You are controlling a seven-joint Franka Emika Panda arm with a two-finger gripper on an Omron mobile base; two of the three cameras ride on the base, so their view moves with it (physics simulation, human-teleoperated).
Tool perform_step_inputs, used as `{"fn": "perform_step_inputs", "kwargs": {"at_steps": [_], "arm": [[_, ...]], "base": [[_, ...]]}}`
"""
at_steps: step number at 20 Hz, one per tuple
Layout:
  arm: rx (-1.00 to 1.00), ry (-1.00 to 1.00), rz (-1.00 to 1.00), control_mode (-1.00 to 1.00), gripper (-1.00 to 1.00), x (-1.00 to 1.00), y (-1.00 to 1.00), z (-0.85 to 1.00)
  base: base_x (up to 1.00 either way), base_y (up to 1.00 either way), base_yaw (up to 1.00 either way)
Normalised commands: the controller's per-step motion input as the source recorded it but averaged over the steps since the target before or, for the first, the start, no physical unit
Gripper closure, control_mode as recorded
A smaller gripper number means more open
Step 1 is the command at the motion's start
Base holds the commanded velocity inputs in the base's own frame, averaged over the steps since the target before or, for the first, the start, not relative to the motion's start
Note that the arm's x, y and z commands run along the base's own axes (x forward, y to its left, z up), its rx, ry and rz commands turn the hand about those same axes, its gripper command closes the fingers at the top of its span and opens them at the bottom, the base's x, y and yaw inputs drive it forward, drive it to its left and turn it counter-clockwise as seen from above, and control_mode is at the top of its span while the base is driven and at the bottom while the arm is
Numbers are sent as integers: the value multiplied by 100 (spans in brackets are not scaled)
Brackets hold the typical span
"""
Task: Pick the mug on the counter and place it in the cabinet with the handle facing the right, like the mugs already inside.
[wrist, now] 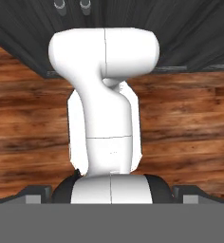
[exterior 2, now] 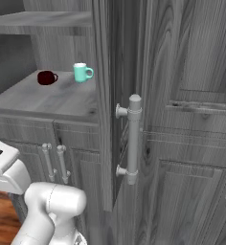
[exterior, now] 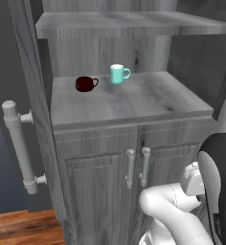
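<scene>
The cabinet (exterior: 134,103) (exterior 2: 43,100) stands straight ahead, its shelf niche open to me. Two mugs sit at the back of the niche: a dark red one (exterior: 85,83) (exterior 2: 46,77) and a teal one with a white interior (exterior: 118,73) (exterior 2: 81,72), both handles pointing right. The mug on the counter and the counter itself are out of view. My arm is folded low in front of the lower doors. In the hand view my gripper (wrist: 112,193) points down at the floor, its fingertips (wrist: 38,193) spread wide, open, holding nothing.
A tall door edge with a thick bar handle (exterior: 19,143) (exterior 2: 133,139) juts out beside the niche. Two slim bar handles (exterior: 136,167) mark the lower doors. A shelf board (exterior: 124,24) roofs the niche. Panelled grey fronts (exterior 2: 191,143) continue to the right. Wood floor (wrist: 190,118) lies below.
</scene>
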Motion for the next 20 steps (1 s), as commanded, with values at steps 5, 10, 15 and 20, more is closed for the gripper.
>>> {"fn": "perform_step_inputs", "kwargs": {"at_steps": [5,10,15,20], "arm": [[0,0,0,-100,-100,0,0,0],[0,0,0,100,-100,-2,0,0],[0,0,0,100,-100,0,0,0],[0,0,0,100,-100,0,0,0]], "base": [[0,0,0],[-8,1,0],[-33,5,0],[-39,8,-3]]}}
